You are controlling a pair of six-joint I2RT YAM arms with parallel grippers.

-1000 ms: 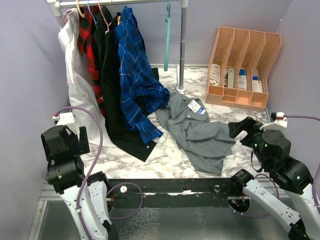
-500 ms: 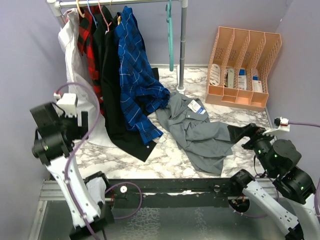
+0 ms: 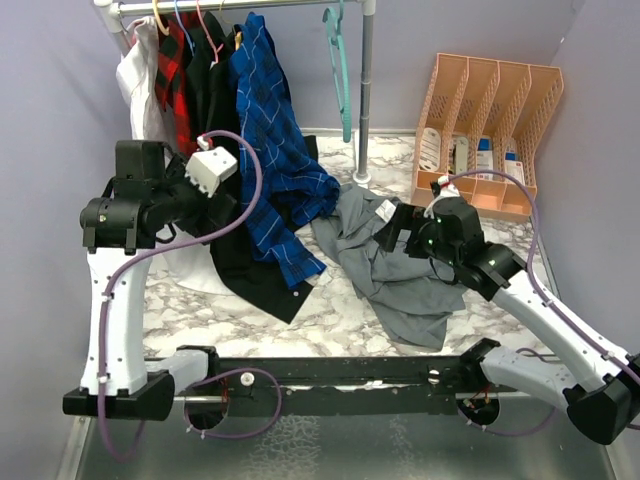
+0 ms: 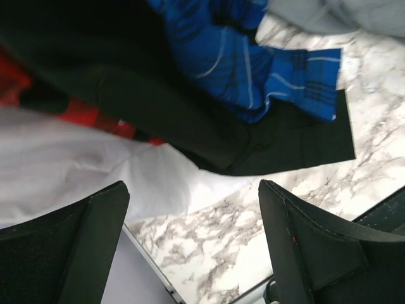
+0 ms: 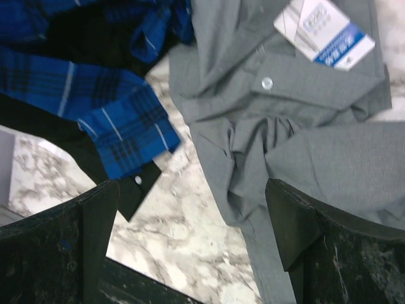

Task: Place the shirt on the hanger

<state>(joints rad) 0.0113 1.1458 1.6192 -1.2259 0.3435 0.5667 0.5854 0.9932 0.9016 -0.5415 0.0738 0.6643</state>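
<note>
**Operator:** Grey cloth first, from the top view. The shirt (image 3: 400, 265) lies crumpled on the marble table (image 3: 330, 300), with its collar end toward the rail (image 3: 270, 4). It is well apart from the teal hanger (image 3: 340, 75), which hangs up on that rail.

**Colleague:** And the right gripper (image 3: 397, 228)?

**Operator:** I've got it over the collar end, touching nothing as far as I can tell.

**Colleague:** Left wrist view?

**Operator:** The left gripper (image 4: 196, 240) has its fingers spread wide and holds nothing. Under it are a black garment (image 4: 190, 114), a blue plaid shirt (image 4: 253, 57) and white cloth (image 4: 95, 171). My shirt is barely in this view (just a grey corner, top right).

**Colleague:** Right wrist?

**Operator:** The fingers (image 5: 57, 253) are wide apart with nothing between them. Below are the collar (image 5: 304, 76), a button (image 5: 266, 83) and the white-and-blue label (image 5: 324, 28).

**Colleague:** How will it handle?

**Operator:** I'd judge it light and limp, likely to sag and bunch wherever I lift, though neither fragile nor slippery. I'd pinch the collar band or a shoulder seam, where the cloth is doubled, so the neck opens for the hanger.
</note>
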